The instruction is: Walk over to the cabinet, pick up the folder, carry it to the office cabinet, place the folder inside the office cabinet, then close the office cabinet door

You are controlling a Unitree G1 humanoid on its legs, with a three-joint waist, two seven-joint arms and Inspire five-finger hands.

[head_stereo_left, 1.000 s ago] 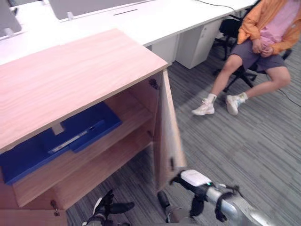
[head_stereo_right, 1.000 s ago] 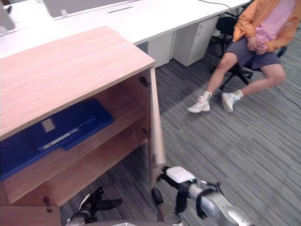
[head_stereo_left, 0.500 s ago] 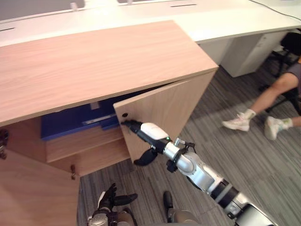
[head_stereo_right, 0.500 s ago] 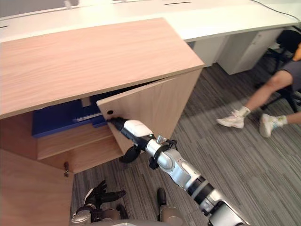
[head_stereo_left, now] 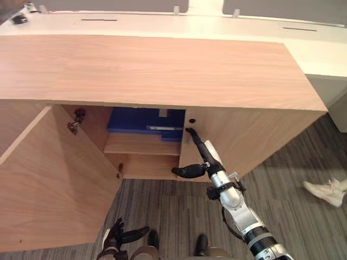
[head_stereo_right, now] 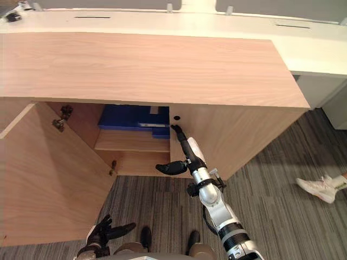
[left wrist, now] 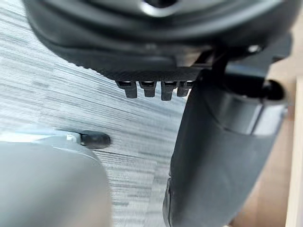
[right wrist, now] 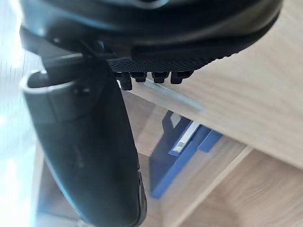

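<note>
Two doors belong to this office cabinet. My right robot hand holds nothing, and its straight fingers press flat on the right door. That door is right in front of the fingertips, so I think the push goes straight ahead. Just past the fingertips and a bit to their left, the folder lies flat on the shelf, its long side running side to side. It is blue with a pale strip. My left robot hand hangs low, loose and empty, nearer the wide-open left door.
</note>
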